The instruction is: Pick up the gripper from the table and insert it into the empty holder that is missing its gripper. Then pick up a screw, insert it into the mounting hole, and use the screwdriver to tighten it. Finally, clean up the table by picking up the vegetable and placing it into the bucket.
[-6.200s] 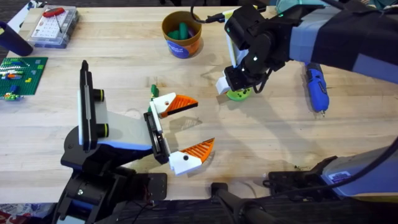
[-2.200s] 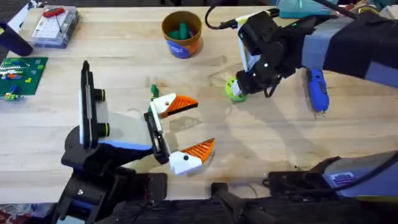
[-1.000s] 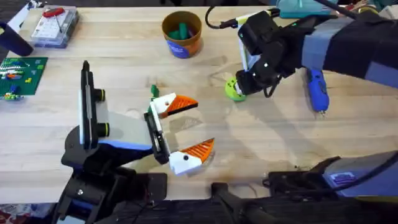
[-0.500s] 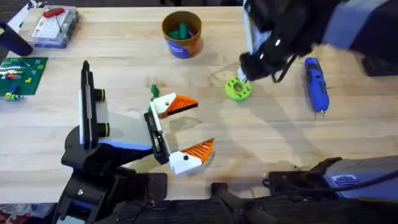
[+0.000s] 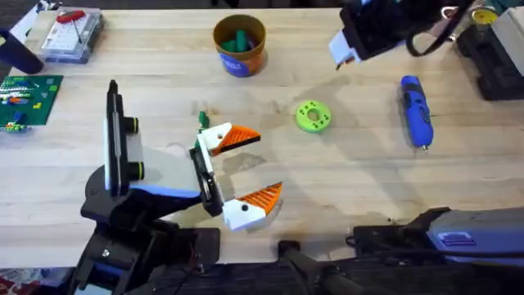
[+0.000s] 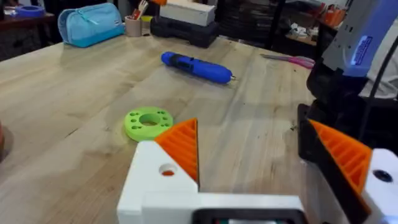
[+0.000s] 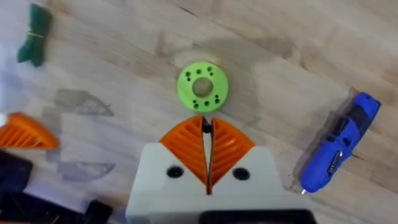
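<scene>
A flat green disc [image 5: 313, 116] with a centre hole lies on the wooden table, also in the right wrist view [image 7: 203, 86] and the left wrist view [image 6: 148, 122]. My right gripper [image 5: 344, 47] hovers far behind it, its orange pads [image 7: 186, 144] pressed together, shut on nothing. The blue screwdriver [image 5: 415, 111] lies right of the disc. The orange bucket [image 5: 239, 45] stands at the back with something green inside. A small dark green vegetable [image 5: 202, 119] lies beside my left gripper [image 5: 243, 170], which is open and empty. The loose gripper, holder and screw are out of view.
A clear parts box [image 5: 70, 33] and a green studded baseplate [image 5: 29, 97] sit at the far left. Black equipment [image 5: 491, 49] stands at the far right. A blue pouch [image 6: 90, 23] lies at the table's far side.
My right gripper held the green disc on its edge, let it drop flat, then rose and pulled back toward the far right. The left arm has not moved.
</scene>
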Action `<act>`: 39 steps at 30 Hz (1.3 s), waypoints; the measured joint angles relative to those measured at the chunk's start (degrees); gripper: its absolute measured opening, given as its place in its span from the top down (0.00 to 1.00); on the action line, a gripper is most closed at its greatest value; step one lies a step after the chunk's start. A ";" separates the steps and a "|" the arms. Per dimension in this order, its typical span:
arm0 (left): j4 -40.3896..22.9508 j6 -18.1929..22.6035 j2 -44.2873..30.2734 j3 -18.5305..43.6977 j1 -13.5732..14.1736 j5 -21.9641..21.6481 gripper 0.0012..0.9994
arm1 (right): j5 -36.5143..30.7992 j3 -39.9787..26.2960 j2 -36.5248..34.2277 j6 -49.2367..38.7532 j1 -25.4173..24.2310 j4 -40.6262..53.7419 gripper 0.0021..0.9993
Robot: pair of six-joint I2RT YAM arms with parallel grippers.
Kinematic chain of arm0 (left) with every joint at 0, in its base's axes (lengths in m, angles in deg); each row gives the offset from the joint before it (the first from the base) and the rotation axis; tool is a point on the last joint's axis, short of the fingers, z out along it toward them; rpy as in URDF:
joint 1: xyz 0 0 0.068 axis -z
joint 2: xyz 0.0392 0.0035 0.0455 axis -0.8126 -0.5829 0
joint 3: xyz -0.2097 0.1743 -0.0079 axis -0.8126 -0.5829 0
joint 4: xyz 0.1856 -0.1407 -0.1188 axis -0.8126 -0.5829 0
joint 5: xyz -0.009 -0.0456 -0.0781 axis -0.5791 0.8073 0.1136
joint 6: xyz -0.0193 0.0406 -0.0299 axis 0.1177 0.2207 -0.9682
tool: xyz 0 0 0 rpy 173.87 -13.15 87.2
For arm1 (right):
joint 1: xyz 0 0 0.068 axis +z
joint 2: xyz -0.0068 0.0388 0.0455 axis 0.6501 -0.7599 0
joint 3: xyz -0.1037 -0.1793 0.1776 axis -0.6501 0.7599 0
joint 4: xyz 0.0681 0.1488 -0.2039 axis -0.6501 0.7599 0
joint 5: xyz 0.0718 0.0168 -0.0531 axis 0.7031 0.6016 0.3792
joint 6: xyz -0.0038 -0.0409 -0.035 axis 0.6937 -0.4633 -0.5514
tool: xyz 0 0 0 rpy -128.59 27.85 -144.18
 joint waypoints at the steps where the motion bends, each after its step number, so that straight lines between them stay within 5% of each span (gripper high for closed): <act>1: 0.00 0.02 0.00 0.00 0.00 -0.02 0.01 | 0.45 -1.42 -0.16 -0.41 0.50 0.96 1.00; 15: 0.00 0.00 -0.02 0.00 0.00 -0.02 0.01 | 4.69 -14.76 -10.62 -5.15 15.39 7.07 1.00; 22: 0.00 0.02 0.00 0.00 0.00 -0.02 0.01 | 5.21 -14.98 -10.72 -6.99 22.58 5.41 1.00; 39: 0.00 0.01 -0.01 0.00 0.00 -0.02 0.01 | 5.37 -15.22 -10.71 -11.49 29.85 1.51 1.00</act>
